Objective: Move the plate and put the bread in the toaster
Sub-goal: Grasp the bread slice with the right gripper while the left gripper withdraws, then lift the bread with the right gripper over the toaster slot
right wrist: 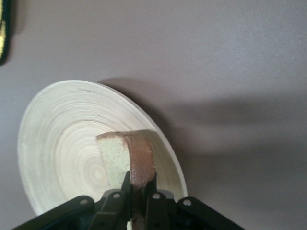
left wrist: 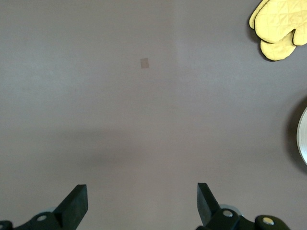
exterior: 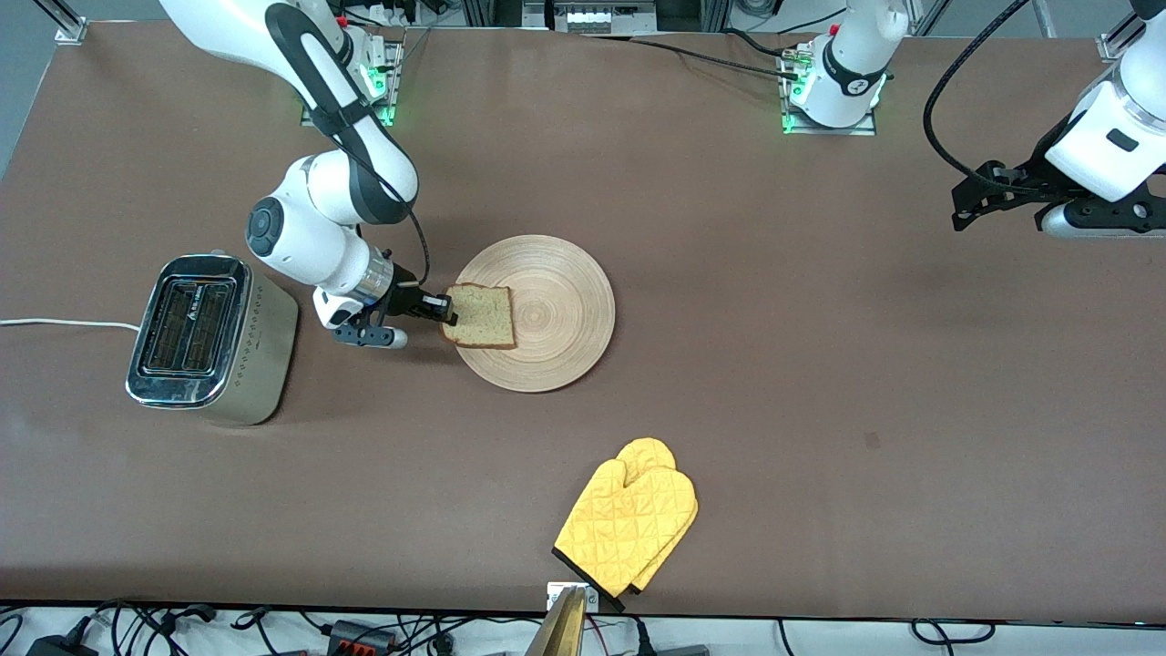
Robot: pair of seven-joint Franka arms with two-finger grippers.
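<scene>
Bread [exterior: 480,316] sits clamped by its crust edge in the right pincer [exterior: 445,308], fingers together on the slice (the right wrist view shows them nipping the brown crust). The slice is held above the plate [exterior: 556,314], at the plate's rim toward the toaster, left of centre in the front view. It looks light and soft, likely to sag or tear, so the firmer crust seems the sensible place to hold, with gentle pressure. The toaster [exterior: 211,342] stands at middle left of the front view, slots up, cord trailing off the left edge. A yellow mitt [exterior: 629,515] lies low in the frame. The left pincer [left wrist: 142,203] waits at the upper right, fingers apart, over bare surface [exterior: 820,383].
</scene>
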